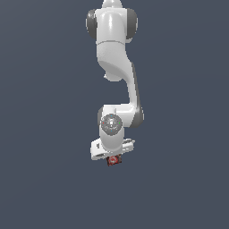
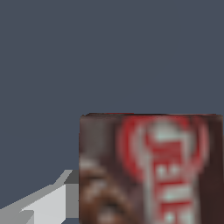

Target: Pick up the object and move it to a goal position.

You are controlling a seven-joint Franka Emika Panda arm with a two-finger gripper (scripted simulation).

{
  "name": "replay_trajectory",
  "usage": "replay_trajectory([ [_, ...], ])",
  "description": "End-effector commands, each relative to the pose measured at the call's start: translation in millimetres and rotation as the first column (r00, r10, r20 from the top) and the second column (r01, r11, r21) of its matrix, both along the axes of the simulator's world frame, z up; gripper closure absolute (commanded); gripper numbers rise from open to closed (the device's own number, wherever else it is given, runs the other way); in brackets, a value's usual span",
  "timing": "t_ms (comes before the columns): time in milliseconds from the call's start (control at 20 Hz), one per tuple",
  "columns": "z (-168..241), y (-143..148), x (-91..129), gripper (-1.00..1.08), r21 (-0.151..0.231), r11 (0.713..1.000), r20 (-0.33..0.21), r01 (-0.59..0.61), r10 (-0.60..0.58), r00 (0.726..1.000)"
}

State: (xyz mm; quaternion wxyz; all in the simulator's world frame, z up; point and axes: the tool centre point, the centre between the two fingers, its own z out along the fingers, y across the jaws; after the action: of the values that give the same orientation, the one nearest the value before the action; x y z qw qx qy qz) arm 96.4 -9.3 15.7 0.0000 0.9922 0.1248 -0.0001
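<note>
A: What does the box [image 1: 114, 160] look like?

B: Small and dark red-brown, with a label on its face: a red ring around a white patch and blurred red letters.

A: Where is it in the exterior view?

B: Just below the middle of the frame, tilted a little, with the gripper right above it, plain grey-blue on the other sides and nothing visible under it.

A: And through the wrist camera?

B: The box [image 2: 151, 170] fills the lower right of the frame, its label face turned to the lens, top edge level, lettering too blurred to read.
</note>
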Motion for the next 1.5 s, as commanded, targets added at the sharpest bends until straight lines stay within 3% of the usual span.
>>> replay_trajectory([
  [0,0.1,0.0,0.1,1.08,0.0,1.0,0.0,0.0,0.0,1.0],
  [250,2.9,-3.6,-0.1,1.08,0.0,1.0,0.0,0.0,0.0,1.0],
  [500,20.7,-26.9,-1.1,1.08,0.0,1.0,0.0,0.0,0.0,1.0],
  [1450,146.6,-190.2,-2.2,1.08,0.0,1.0,0.0,0.0,0.0,1.0],
])
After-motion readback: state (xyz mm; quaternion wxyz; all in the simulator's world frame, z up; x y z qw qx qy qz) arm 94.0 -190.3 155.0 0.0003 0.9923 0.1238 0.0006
